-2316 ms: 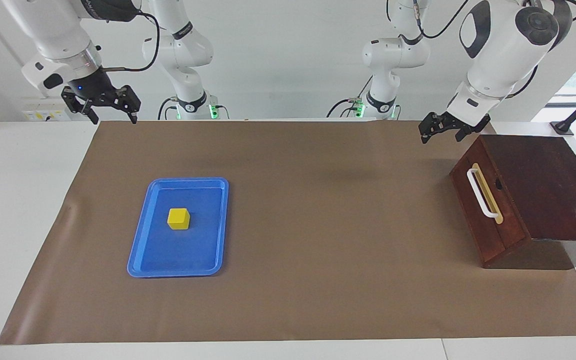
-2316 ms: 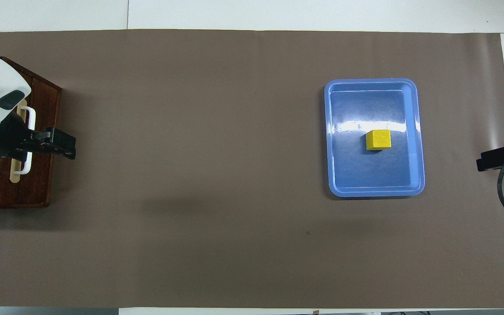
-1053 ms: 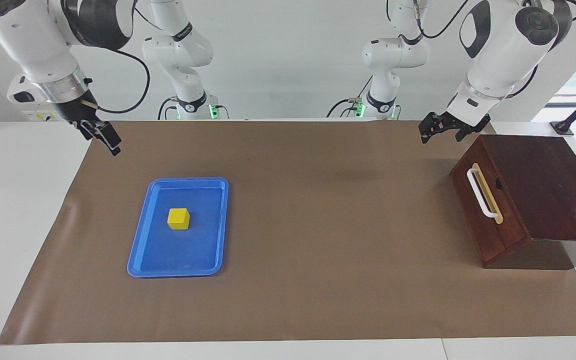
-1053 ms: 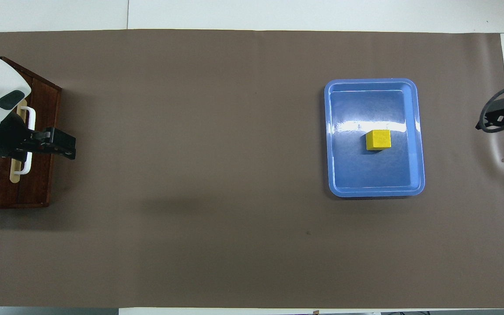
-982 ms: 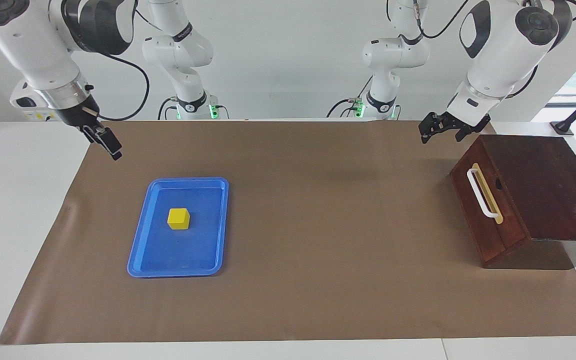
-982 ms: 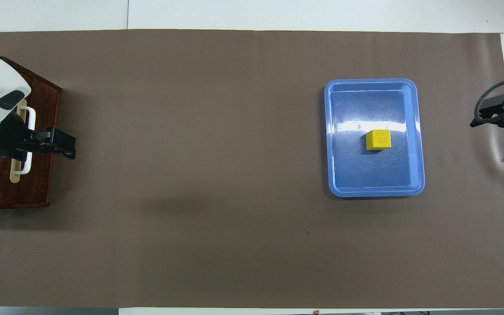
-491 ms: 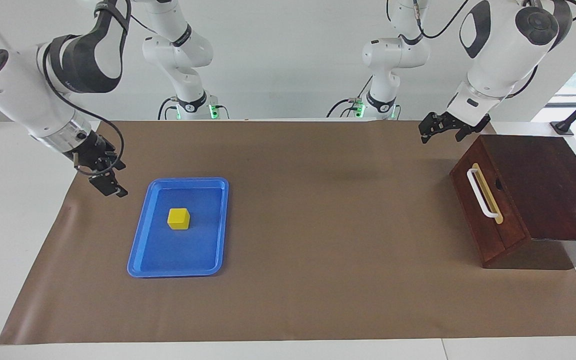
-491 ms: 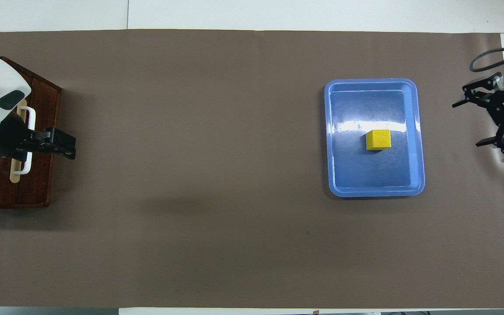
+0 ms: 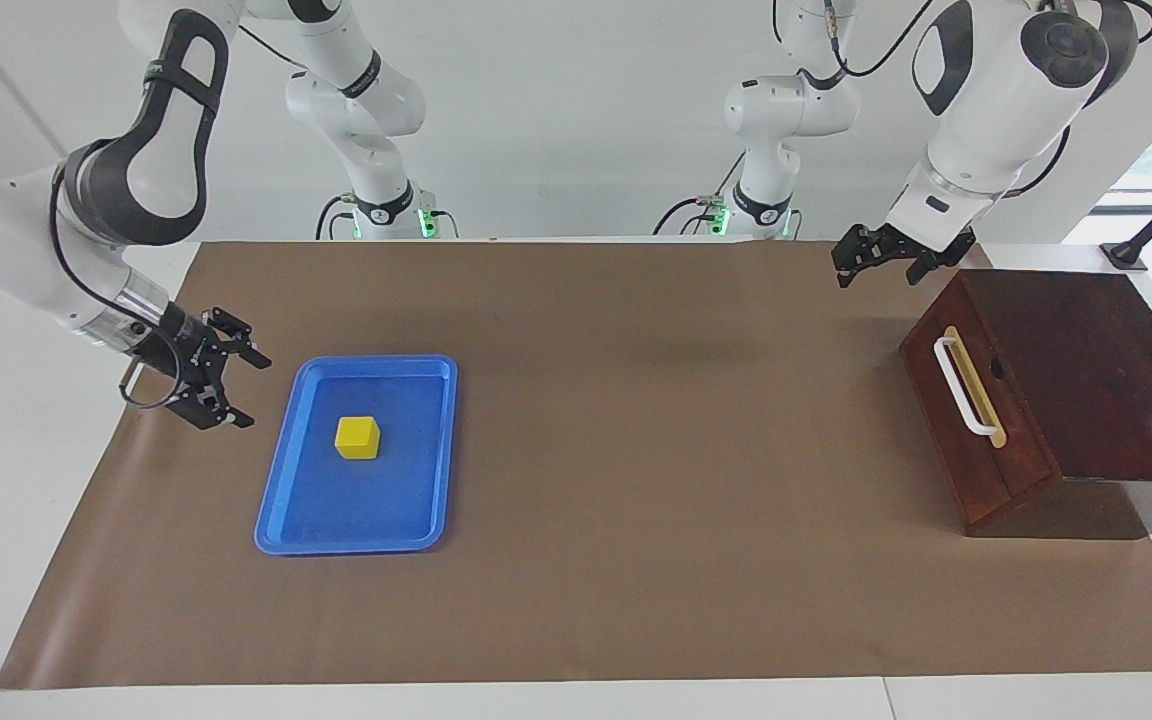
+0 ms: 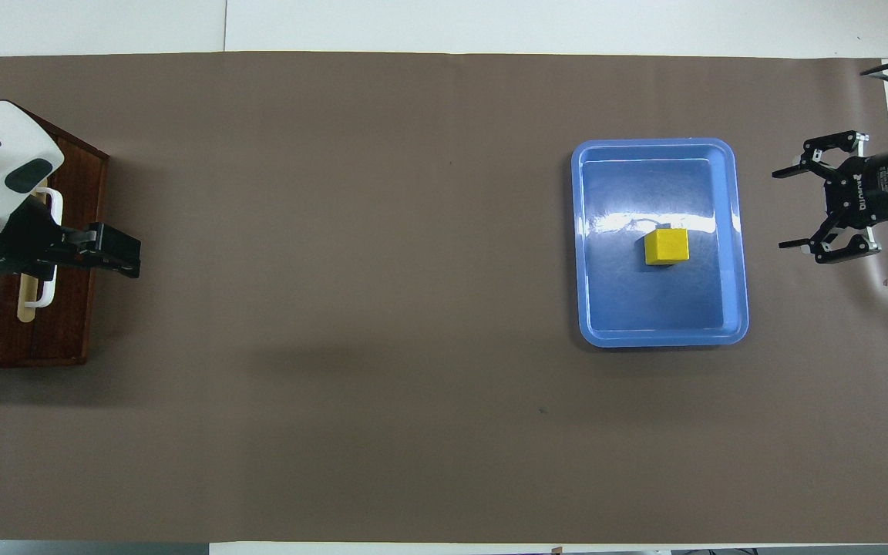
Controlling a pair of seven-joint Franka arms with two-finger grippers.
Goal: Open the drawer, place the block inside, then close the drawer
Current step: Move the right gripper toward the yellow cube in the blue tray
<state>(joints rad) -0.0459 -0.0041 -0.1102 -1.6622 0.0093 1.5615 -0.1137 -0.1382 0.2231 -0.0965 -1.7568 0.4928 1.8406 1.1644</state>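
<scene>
Two empty, wide-open grippers | right gripper [image 9: 248,388] beside blue tray [image 9: 281,480] holding block [image 9: 357,437] | left gripper [image 9: 841,269] above closed drawer [image 9: 971,420] | risk: block grabbed before drawer opens.

A bright yellow block [image 9: 357,437] sits in a blue tray [image 9: 281,500]. The drawer [image 9: 966,440] is dark reddish-brown, with a white handle [image 9: 962,387] on a yellow strip.

White lettering runs along the black cylindrical body of the right gripper [image 10: 779,208] in the overhead view, but it is too small to read for certain. Dark lettering on the band of a white arm joint [image 9: 369,67] is likewise illegible. No other text shows.
</scene>
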